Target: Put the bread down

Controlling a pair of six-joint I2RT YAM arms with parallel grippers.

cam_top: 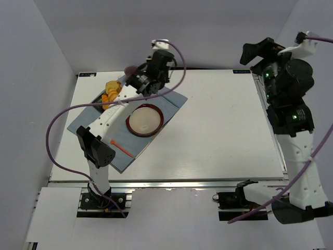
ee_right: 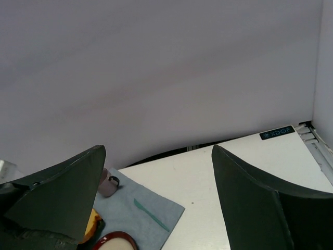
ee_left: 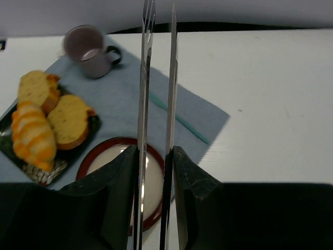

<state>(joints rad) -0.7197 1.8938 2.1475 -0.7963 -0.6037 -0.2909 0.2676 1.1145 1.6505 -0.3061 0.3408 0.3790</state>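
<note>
My left gripper (ee_left: 155, 152) (cam_top: 141, 82) holds a pair of metal tongs (ee_left: 170, 78), whose two blades run up the middle of the left wrist view, close together with nothing between their tips. It hovers over the back edge of the red-rimmed plate (ee_left: 87, 159) (cam_top: 128, 124), which has nothing on it. The bread is in view. A black tray (ee_left: 48, 170) to the plate's left carries two round golden buns (ee_left: 68, 119) and an orange striped croissant-shaped piece (ee_left: 31, 138). My right gripper (ee_right: 158, 150) (cam_top: 257, 52) is open and raised at the far right.
A blue cloth (cam_top: 173, 99) lies under the plate and tray. On it are a mauve cup (ee_left: 88, 49) at the back, a teal plastic knife (ee_left: 179, 120) and an orange plastic utensil (cam_top: 122, 149) near the front. White walls enclose the table.
</note>
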